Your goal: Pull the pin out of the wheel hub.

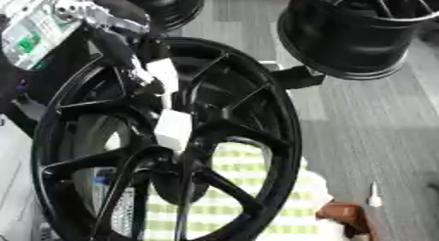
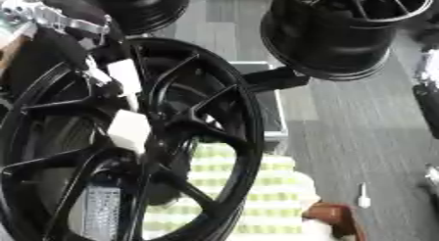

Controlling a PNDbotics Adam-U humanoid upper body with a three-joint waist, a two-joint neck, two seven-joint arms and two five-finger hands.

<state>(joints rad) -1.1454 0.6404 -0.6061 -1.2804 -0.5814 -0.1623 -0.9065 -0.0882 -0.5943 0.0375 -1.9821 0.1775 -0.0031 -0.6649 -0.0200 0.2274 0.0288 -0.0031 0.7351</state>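
Left hand (image 1: 129, 54) against the black wheel hub (image 1: 171, 137) spokes, fingers beside white blocks (image 1: 174, 129), grip state unclear

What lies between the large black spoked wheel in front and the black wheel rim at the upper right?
A black block-shaped part, above grey striped floor; the left eye view shows it best.

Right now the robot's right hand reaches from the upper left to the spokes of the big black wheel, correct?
Not quite: it is the left hand, coming from the upper left in the left eye view. It does reach to the spokes of the big black wheel.
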